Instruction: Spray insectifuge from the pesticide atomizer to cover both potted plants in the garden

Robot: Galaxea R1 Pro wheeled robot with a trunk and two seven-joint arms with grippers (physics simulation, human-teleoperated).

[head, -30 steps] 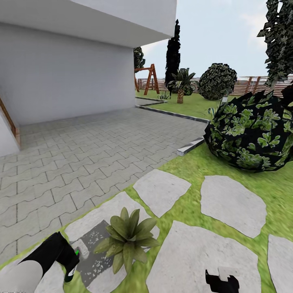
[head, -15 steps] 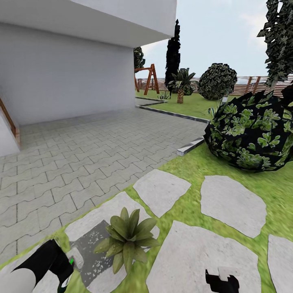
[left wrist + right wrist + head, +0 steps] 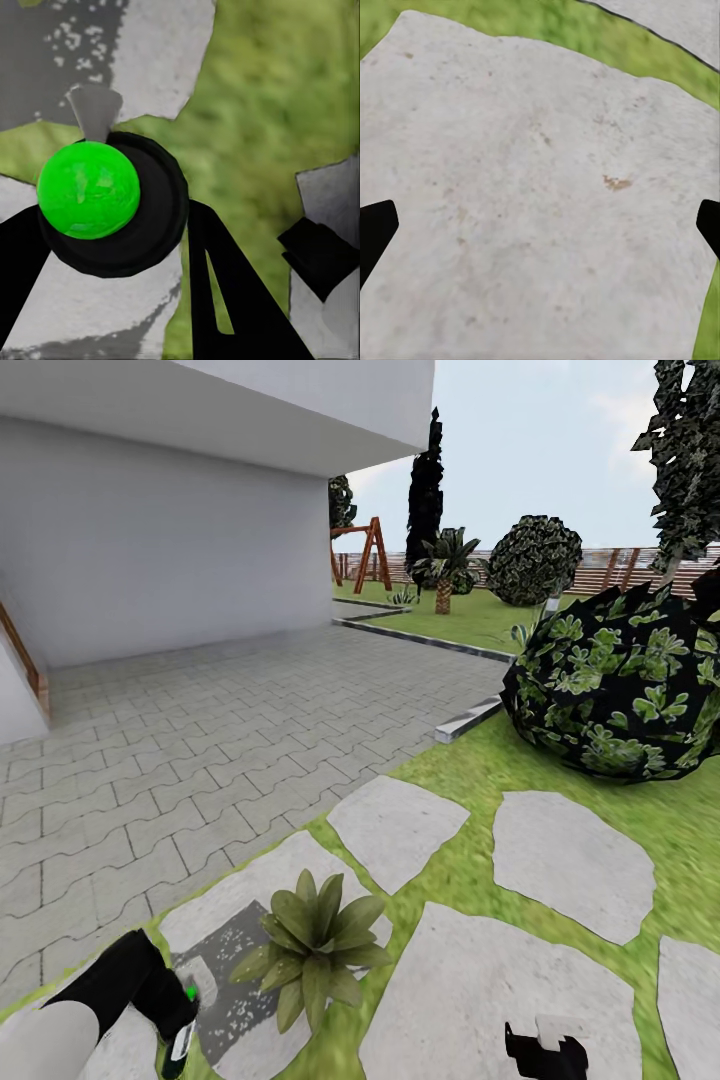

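The left gripper (image 3: 180, 1015) holds the pesticide atomizer (image 3: 183, 1022) low at the near left of the head view, its two black fingers (image 3: 225, 292) standing on either side of the sprayer's round black body with the bright green cap. The pale nozzle (image 3: 94, 112) sticks out ahead of the cap, away from the wrist, toward a dark, white-speckled patch (image 3: 232, 980) on the stepping stone (image 3: 215, 905).

The nearest potted plant (image 3: 312, 945), a low rosette of pointed green leaves, sits on that same stone just to the right of the left gripper and slightly farther from the robot. So the plant lies ahead of the sprayer's nozzle (a little to its left), and the dark patch lies between the two and beside the plant's left leaves. In my judgement, that is the relation the next move turns on: the sprayer's long axis needs to swing slightly leftward, or the hand needs to move farther ahead, so that the spray falls on the leaves and not on the stone next to them.

The right gripper (image 3: 545, 1050) hangs low at the near right with its fingers spread wide and nothing between them, looking straight down on bare pale stone (image 3: 540, 202). It is well apart from the plant, so the left arm is both the nearer one and the one already carrying the tool. Lawn (image 3: 470, 870) runs between the stones.
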